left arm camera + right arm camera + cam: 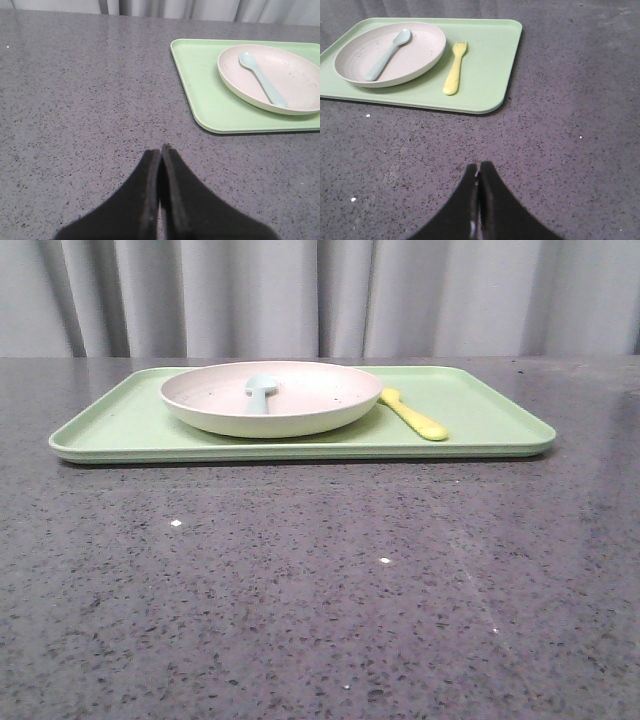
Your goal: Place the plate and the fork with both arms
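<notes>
In the front view's upper middle, the plate (271,398) with a spoon (261,393) sits on the tray (480,420), fork (413,414) just right. Left gripper (161,150) and right gripper (478,167) are clenched, empty.

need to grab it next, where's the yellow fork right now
In the front view the yellow fork lies flat on the green tray, just right of the pink plate, tines toward the plate.
</notes>
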{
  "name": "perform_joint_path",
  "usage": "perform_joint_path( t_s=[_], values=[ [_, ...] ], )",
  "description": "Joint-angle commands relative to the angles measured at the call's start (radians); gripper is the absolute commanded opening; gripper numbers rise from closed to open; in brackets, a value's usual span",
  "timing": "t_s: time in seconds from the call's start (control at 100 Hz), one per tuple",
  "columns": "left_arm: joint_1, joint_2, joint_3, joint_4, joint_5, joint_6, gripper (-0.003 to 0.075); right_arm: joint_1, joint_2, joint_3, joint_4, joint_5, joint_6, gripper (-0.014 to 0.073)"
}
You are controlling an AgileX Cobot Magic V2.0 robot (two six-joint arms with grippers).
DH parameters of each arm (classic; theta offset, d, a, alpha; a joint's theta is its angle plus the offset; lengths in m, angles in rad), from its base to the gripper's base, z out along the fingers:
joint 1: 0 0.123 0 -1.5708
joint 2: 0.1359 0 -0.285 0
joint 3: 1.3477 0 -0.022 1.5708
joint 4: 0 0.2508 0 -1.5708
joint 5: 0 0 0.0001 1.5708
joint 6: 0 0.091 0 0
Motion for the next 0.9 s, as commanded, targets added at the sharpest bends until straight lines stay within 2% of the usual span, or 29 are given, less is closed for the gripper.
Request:
perform_joint_path(
  t_s=[0.0,0.89],
  values=[
    [0.001,0.009,-0.024,-0.02,-0.065,0.001,-0.002,-0.006,0.008,-0.025,-0.017,-0.079,-0.002,-0.0068],
    [0.001,0.009,-0.024,-0.01,-0.071,0.001,-0.002,-0.006,0.008,-0.024,-0.017,-0.079,-0.002,-0.0068]
  ],
)
